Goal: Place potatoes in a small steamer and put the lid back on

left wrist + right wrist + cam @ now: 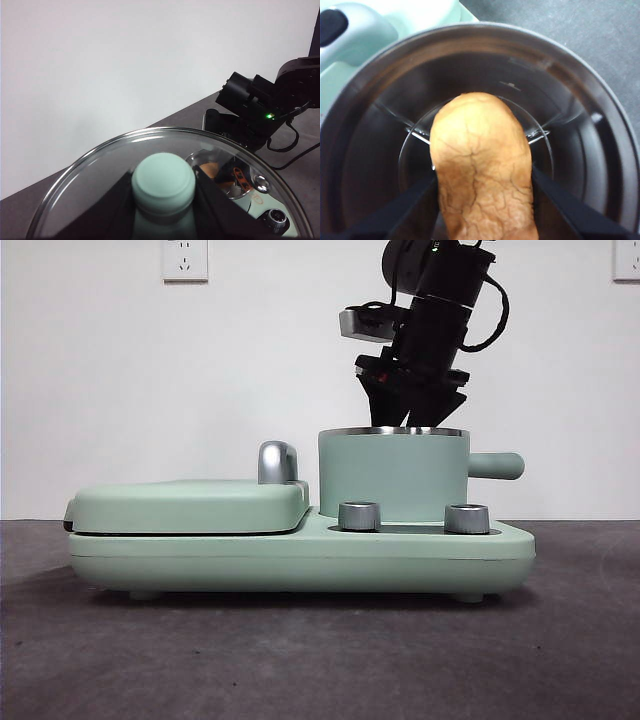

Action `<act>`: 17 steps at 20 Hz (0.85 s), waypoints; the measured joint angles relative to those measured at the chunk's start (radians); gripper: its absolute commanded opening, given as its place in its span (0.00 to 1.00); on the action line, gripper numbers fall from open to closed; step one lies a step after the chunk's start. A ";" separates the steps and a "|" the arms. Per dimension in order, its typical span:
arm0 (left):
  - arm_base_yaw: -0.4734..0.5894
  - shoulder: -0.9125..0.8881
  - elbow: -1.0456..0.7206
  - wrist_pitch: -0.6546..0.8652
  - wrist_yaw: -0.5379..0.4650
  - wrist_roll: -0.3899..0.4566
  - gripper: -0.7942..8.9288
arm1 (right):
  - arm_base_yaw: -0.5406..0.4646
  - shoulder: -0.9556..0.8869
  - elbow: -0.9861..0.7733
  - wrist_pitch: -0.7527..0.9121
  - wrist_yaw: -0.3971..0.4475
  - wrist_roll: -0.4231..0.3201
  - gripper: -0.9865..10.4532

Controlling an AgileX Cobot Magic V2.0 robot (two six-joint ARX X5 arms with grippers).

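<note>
Right gripper (485, 210): we saw it clenched on the potato (482, 165), one black jaw on each side, reaching down into the mouth of the small steamer (393, 475).
Potato: we found it held inside the steel bowl, above the bottom; in the front view the pot wall hid it.
Left gripper (163, 220): we saw it grasping the lid (90, 200) by its mint-green knob (163, 184), away from the pot.
Small steamer: it stood open on the green cooker base (300, 558), beside the closed griddle (190, 505).
Bench (320, 660): dark, carrying the cooker.
</note>
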 measured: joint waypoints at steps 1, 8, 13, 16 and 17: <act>0.000 0.000 0.000 0.000 0.000 0.000 0.10 | 0.000 0.000 0.000 0.002 0.000 0.000 0.27; 0.000 0.000 0.000 0.000 0.000 0.000 0.10 | 0.000 0.007 0.000 0.004 0.000 0.000 0.30; 0.000 0.000 0.000 0.000 0.000 0.000 0.10 | 0.002 0.018 0.003 0.019 -0.001 0.000 0.35; 0.000 0.000 0.000 0.000 0.000 0.000 0.10 | 0.003 0.019 0.009 0.021 -0.014 0.000 0.48; 0.000 0.000 0.000 0.000 0.000 0.000 0.10 | 0.003 0.019 0.022 0.020 -0.019 0.000 0.48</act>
